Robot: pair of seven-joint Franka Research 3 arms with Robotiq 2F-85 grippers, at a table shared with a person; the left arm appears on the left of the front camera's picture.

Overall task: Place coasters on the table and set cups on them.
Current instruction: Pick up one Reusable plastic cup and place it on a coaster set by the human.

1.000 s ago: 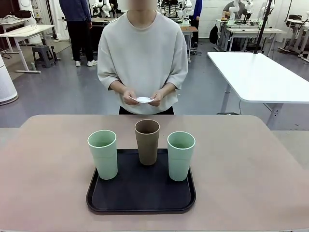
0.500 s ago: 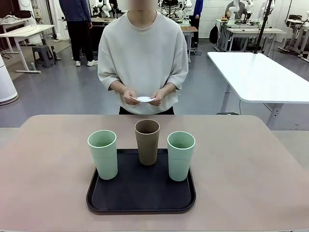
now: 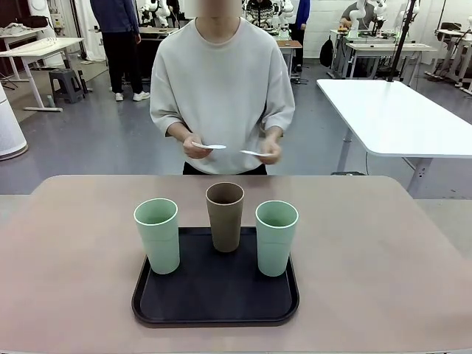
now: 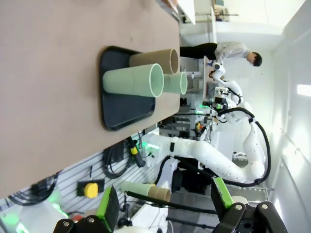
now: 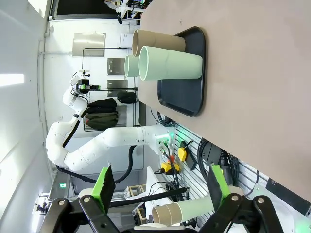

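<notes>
1. Standing beyond the surface's far edge, the person holds both hands apart at waist height, a white disc from the coasters in each.
2. Three cups stand upright on the black tray, mid near edge.
3. Left claw and right claw: both spread, gripping nothing.

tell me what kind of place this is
Probably a robotics lab: a white jointed robot arm, a grey slatted bench top with black cables on it, and white work tables.
</notes>
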